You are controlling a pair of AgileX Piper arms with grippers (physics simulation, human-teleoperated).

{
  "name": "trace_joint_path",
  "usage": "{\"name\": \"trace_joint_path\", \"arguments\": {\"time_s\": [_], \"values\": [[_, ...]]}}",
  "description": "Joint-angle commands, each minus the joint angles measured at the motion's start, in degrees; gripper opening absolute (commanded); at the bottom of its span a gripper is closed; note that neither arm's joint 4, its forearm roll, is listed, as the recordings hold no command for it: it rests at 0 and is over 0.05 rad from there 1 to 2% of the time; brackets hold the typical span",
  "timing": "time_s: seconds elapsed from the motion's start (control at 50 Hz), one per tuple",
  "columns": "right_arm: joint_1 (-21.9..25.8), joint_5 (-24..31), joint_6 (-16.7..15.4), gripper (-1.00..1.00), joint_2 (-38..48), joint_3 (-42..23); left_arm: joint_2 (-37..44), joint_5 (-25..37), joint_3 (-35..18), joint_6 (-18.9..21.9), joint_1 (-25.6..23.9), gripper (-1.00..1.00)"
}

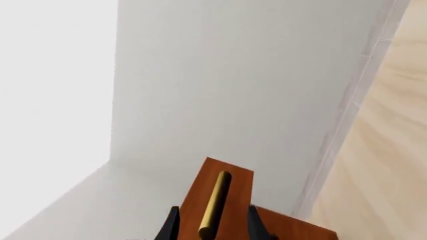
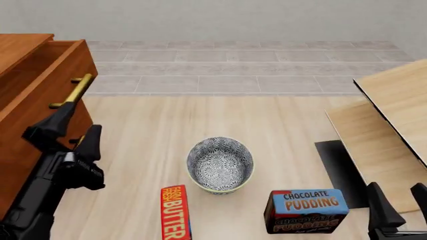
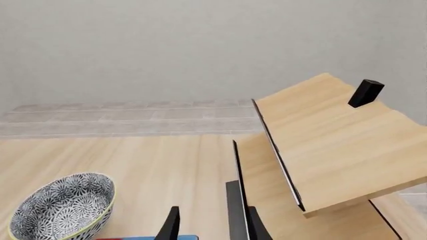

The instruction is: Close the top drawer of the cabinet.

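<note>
The cabinet point(image 2: 23, 155) stands at the left of the front view. Its top drawer point(image 2: 57, 77) is pulled out, with the brass bar handle point(image 2: 75, 89) on its front. My left gripper point(image 2: 67, 131) is open at the drawer front, close to the handle's near end. In the left wrist view the handle point(image 1: 215, 202) runs between the two fingers of the left gripper point(image 1: 213, 229), against the drawer front point(image 1: 233, 175); I cannot tell whether they touch it. My right gripper point(image 2: 399, 207) is open and empty at the front right, far from the cabinet. It also shows in its own wrist view point(image 3: 212, 227).
A patterned bowl point(image 2: 220, 165) sits mid-table. A red butter box point(image 2: 175, 214) and a chocolate pudding box point(image 2: 307, 210) lie near the front edge. Pale wood boards point(image 2: 393, 112) slant at the right, over a dark panel point(image 2: 341, 172). A black block point(image 3: 365, 93) sits on the boards.
</note>
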Motion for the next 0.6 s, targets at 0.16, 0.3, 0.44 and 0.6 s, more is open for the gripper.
{"name": "trace_joint_path", "arguments": {"time_s": [0.16, 0.3, 0.44, 0.6], "values": [[-0.37, -0.01, -0.01, 1.0, 0.0, 0.0, 4.86, -0.11, -3.62, 3.41, 2.36, 1.0], [-0.36, 0.11, -0.08, 1.0, 0.0, 0.0, 5.65, -0.11, -4.34, 3.34, 3.24, 1.0], [-0.16, -0.01, -0.13, 1.0, 0.0, 0.0, 6.64, -0.11, -4.97, 3.5, 3.79, 1.0], [-0.28, -0.05, -0.23, 1.0, 0.0, -0.01, 7.38, -0.11, -5.9, 3.98, 5.04, 1.0]]}}
